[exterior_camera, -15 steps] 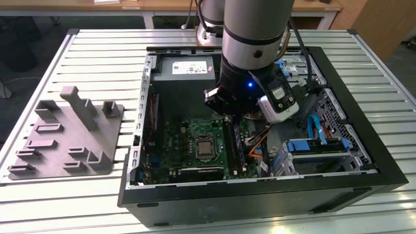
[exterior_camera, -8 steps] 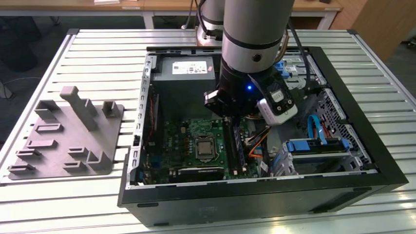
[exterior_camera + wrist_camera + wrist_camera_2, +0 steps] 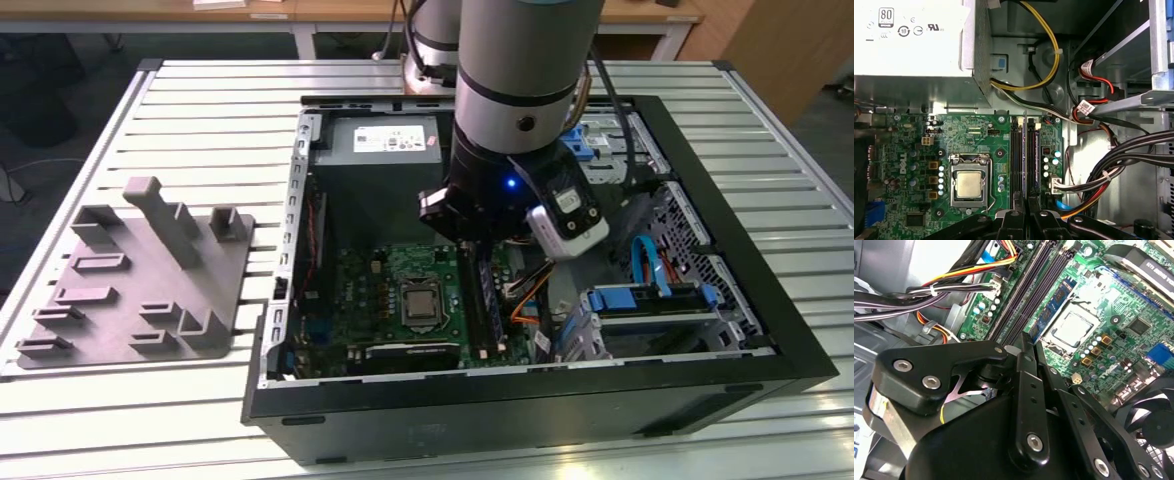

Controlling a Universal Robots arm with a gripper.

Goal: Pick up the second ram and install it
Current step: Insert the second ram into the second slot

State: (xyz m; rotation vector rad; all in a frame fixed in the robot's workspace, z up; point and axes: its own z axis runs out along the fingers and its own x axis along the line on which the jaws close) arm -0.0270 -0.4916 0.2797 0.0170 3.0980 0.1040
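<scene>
The second ram (image 3: 1025,150) shows edge-on as a thin dark strip running out from between my fingertips, lined up over the memory slots (image 3: 1017,150) of the green motherboard (image 3: 909,150). My gripper (image 3: 1025,206) is shut on its near end. In the second wrist view the black fingers (image 3: 1024,370) meet on the strip's end (image 3: 1026,337) just above the slots (image 3: 1029,285). The blue stick in that view is the ram in my gripper. In the exterior view the gripper (image 3: 465,240) hangs low inside the open computer case (image 3: 534,400).
The processor socket (image 3: 969,184) lies beside the slots, the power supply (image 3: 914,45) beyond them. Bundled cables (image 3: 1104,170) cross on the slots' other side, near a drive cage (image 3: 654,300). A grey fixture tray (image 3: 134,280) sits on the slatted table at the exterior view's left.
</scene>
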